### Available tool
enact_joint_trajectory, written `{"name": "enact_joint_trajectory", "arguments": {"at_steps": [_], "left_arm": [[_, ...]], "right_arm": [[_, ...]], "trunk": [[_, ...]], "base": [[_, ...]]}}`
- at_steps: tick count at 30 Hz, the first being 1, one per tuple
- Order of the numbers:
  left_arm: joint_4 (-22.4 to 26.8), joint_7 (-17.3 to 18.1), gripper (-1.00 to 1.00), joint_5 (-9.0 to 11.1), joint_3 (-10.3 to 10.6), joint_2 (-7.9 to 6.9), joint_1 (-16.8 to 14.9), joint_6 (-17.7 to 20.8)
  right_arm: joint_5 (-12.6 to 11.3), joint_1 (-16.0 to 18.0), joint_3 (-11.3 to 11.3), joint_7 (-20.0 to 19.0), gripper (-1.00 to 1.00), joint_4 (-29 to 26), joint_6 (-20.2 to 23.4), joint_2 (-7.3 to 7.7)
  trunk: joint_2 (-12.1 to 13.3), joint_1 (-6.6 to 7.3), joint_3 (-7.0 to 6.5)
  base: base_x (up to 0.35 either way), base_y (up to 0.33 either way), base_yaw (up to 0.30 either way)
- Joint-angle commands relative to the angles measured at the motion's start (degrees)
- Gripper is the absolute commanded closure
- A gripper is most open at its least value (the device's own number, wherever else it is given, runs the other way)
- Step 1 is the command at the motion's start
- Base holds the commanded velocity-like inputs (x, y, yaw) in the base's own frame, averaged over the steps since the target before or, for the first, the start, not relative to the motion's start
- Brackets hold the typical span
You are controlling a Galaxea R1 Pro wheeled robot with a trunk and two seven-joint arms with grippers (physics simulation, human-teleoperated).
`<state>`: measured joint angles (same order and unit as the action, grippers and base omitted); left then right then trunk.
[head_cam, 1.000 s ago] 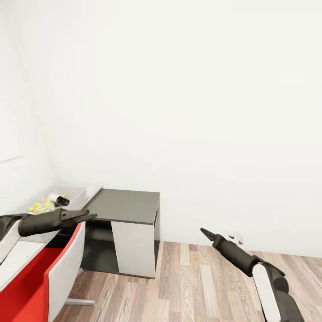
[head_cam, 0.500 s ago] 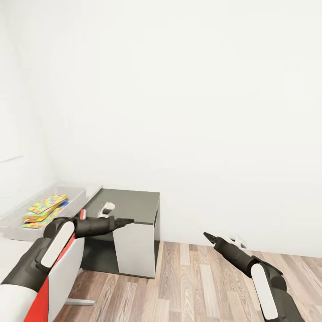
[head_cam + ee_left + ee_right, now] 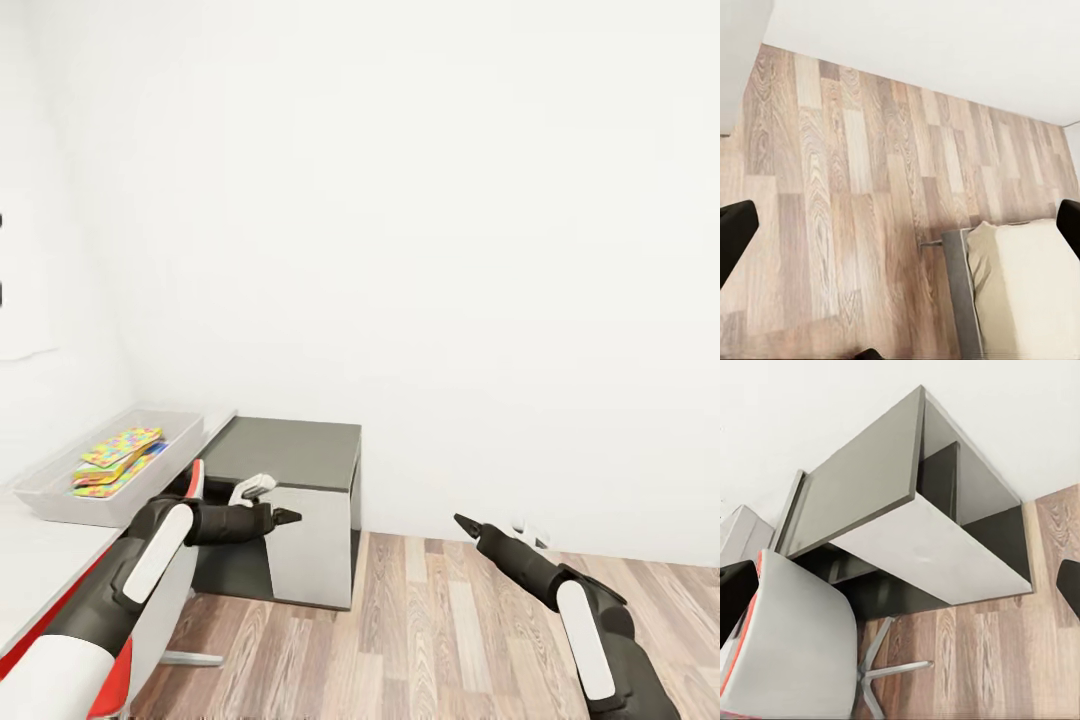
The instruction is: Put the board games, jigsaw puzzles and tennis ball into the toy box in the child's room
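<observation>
The toy box (image 3: 60, 487) leaves its stacked toys (image 3: 115, 460) in plain view — their print is too small to read. The surface (image 3: 40, 560) and the bed (image 3: 1027, 292) are cut off by picture edges.

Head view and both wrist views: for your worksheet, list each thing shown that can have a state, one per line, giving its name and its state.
toy box: on the table, holding toys
jigsaw puzzles: stacked askew inside the toy box
table: bare in front of the toy box
left gripper: holding nothing, jaws apart in the left wrist view
right gripper: holding nothing, jaws apart in the right wrist view
dark grey cabinet: top bare
</observation>
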<state>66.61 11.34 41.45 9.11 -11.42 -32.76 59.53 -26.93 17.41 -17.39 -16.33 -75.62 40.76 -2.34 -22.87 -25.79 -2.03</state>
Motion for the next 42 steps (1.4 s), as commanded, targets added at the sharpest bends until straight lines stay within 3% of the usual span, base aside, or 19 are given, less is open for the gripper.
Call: {"name": "enact_joint_trajectory", "arguments": {"at_steps": [1, 8, 14, 16, 24, 29, 33, 42], "left_arm": [[-0.1, 0.2, -1.00, -0.6, 0.1, -0.01, 0.0, 0.0], [-0.7, -3.5, -1.00, -0.6, 0.1, 0.18, 0.0, 0.0], [-2.7, -5.4, -1.00, -2.5, 2.1, 2.13, 1.9, -1.9], [-3.3, -4.7, -1.00, -2.6, 1.4, 1.59, 2.6, -2.6], [-0.7, -2.7, -1.00, 0.1, 0.2, 1.40, 3.2, -0.7], [0.5, -2.9, -1.00, 0.0, 0.2, 1.34, 3.3, 0.0], [-0.5, -2.9, -1.00, 0.0, 0.2, 1.26, 3.4, -0.1], [-3.4, -4.3, -1.00, -0.5, 0.3, 1.36, 3.4, -0.4]], "right_arm": [[0.0, 0.1, -0.2, -0.3, -1.00, 0.0, 0.4, -0.09], [0.1, 0.2, -0.2, -0.2, -1.00, 0.0, 0.4, -0.04], [2.2, -1.8, 0.2, 1.7, -1.00, 2.0, -1.6, -0.60], [2.7, -1.8, -0.1, 2.4, -1.00, 2.6, -2.2, -1.08], [0.0, -0.2, -0.1, 4.9, -1.00, 0.0, 0.4, -1.56], [-1.5, -0.1, 0.0, 6.5, -1.00, -1.6, 2.0, -1.58], [-1.2, -0.1, 0.1, 7.8, -1.00, -2.4, 3.3, -1.64], [-0.9, -0.1, 1.2, 10.7, -1.00, 0.5, 0.9, -1.12]], "trunk": [[-0.1, 0.01, 0.03], [-0.1, 0.01, 0.03], [-0.1, 0.01, 0.03], [-0.1, 0.01, 0.03], [-0.1, 0.01, 0.03], [-0.1, 0.01, 0.03], [-0.1, 0.01, 0.03], [-0.1, 0.01, 0.03]], "base": [[-0.291, 0.125, 0.000], [-0.297, 0.127, 0.000], [0.000, 0.000, 0.000], [0.000, 0.000, 0.000], [0.000, 0.000, 0.000], [0.000, 0.000, 0.000], [0.000, 0.000, 0.000], [0.000, 0.000, 0.000]]}}
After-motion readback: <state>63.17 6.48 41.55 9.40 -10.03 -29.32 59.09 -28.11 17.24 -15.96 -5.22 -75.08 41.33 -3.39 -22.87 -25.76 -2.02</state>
